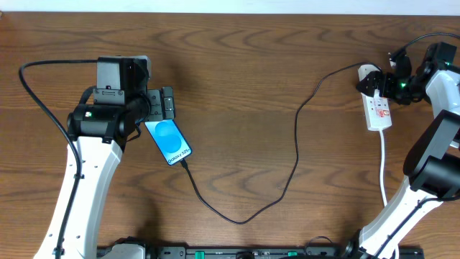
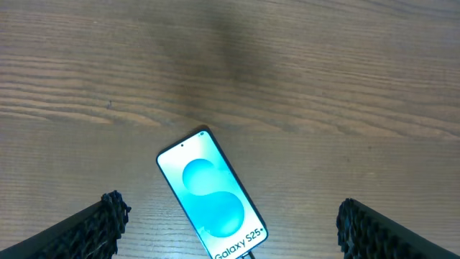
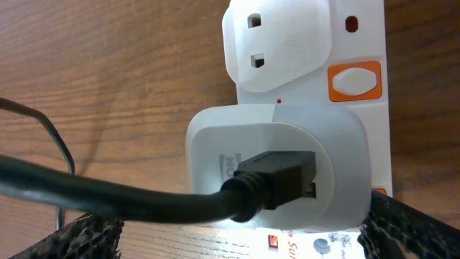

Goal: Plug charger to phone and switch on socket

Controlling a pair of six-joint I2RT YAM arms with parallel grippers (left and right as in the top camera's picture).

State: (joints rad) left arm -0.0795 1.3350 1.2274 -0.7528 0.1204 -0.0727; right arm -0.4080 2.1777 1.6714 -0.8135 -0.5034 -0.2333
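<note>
Brown wooden table (image 1: 237, 57), phone (image 1: 168, 140) lying flat, charger (image 1: 297, 137) cable, white socket (image 1: 378, 111)

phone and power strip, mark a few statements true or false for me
1. The phone lies face up with a lit blue screen. True.
2. The black cable reaches the phone's lower end. True.
3. The left fingers are clamped on the phone. False: they stand wide apart on either side of it and do not touch it.
4. The black cable goes straight into the power strip with no adapter. False: it plugs into a white adapter seated on the strip.
</note>
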